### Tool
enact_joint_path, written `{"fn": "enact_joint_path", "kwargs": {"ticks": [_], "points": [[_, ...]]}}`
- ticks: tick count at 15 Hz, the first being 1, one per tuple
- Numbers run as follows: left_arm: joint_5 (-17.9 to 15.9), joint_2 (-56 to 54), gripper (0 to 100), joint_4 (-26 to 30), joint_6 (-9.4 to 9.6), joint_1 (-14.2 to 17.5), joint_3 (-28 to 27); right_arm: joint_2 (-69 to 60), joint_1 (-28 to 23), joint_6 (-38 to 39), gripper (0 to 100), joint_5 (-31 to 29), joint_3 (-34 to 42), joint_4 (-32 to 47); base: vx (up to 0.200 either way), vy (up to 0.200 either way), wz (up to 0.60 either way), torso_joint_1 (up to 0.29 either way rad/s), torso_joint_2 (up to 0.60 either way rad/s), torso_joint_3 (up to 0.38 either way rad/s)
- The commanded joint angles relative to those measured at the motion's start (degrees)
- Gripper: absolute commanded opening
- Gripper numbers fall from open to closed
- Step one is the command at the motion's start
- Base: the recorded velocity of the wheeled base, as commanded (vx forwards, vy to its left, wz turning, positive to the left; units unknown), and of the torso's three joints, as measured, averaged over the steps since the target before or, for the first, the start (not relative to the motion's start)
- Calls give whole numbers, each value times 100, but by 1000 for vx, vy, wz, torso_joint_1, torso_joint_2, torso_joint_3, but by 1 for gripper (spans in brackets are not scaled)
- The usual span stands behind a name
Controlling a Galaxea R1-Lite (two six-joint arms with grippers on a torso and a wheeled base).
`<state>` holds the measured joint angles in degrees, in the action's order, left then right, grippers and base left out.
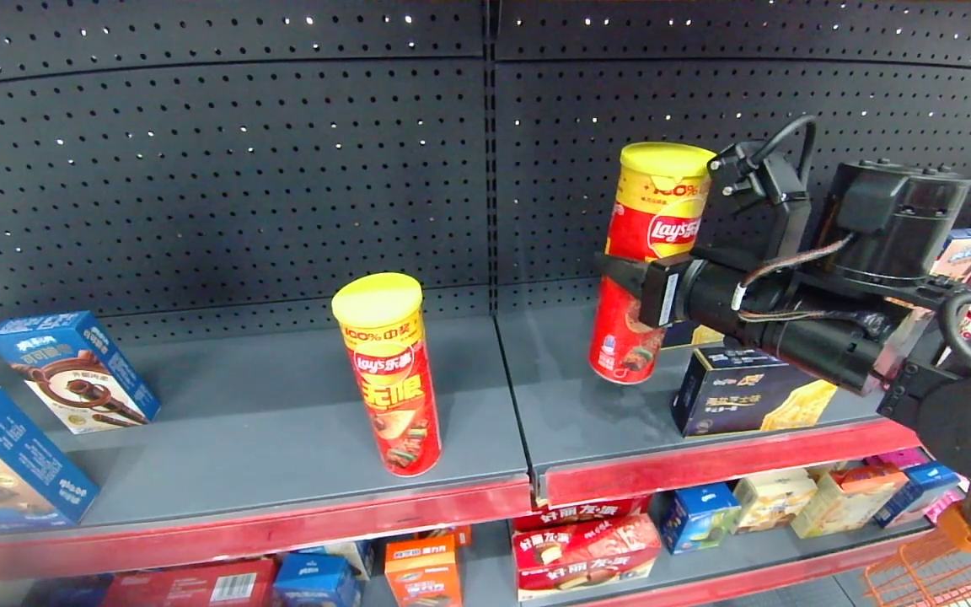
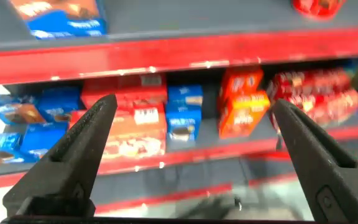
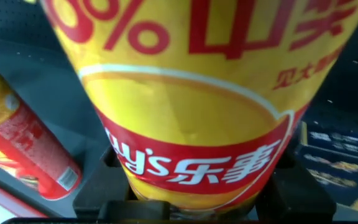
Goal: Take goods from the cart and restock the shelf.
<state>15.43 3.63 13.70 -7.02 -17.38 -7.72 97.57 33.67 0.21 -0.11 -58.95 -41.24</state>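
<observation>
My right gripper (image 1: pixel 620 274) is shut on a red and yellow chip can (image 1: pixel 648 253), holding it slightly tilted just above the right part of the upper shelf (image 1: pixel 300 430). Close up, that held chip can (image 3: pixel 191 106) fills most of the right wrist view. A second, matching chip can (image 1: pixel 388 375) stands upright near the shelf's front edge, left of the held one, and it also appears as the standing can (image 3: pixel 20 134) in the right wrist view. My left gripper (image 2: pixel 191 143) is open and empty, facing the lower shelf's boxes (image 2: pixel 135 118).
Blue snack boxes (image 1: pixel 72 371) lean at the upper shelf's left end. A dark box (image 1: pixel 747 392) lies right of the held can, under my right arm. Lower shelf holds several red, orange and blue boxes (image 1: pixel 587 552). An orange basket (image 1: pixel 932 569) sits at bottom right.
</observation>
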Motion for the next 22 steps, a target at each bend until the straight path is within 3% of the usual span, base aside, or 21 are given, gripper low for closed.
{"fn": "enact_joint_path", "kwargs": {"ticks": [1, 5, 7, 10, 14, 18, 22], "points": [[-14, -363, 100, 10, -19, -55, 7, 183, 43, -3, 0, 2, -169, 2, 0, 0, 0, 0, 0, 0], [-5, -363, 100, -184, -36, -55, 95, 517, 43, -3, 0, -15, -565, -7, 0, 0, 0, 0, 0, 0], [4, -363, 100, -219, -282, -55, 112, 807, 34, -3, 0, 2, -1013, 28, 0, 0, 0, 0, 0, 0], [12, -363, 100, -474, -317, -63, 227, 1150, 78, -12, 0, 143, -1461, 46, 0, 0, 0, 0, 0, 0], [30, -363, 100, -755, -309, -55, 359, 1387, 377, -47, 0, 169, -1408, -139, 0, 0, 0, 0, 0, 0], [12, -363, 100, -755, -317, -55, 367, 1124, 535, -100, 0, -543, -1004, -297, 0, 0, 0, 0, 0, 0], [4, -363, 100, -755, -344, -63, 367, 772, 790, -100, 0, -516, -661, -358, 0, 0, 0, 0, 0, 0]]}}
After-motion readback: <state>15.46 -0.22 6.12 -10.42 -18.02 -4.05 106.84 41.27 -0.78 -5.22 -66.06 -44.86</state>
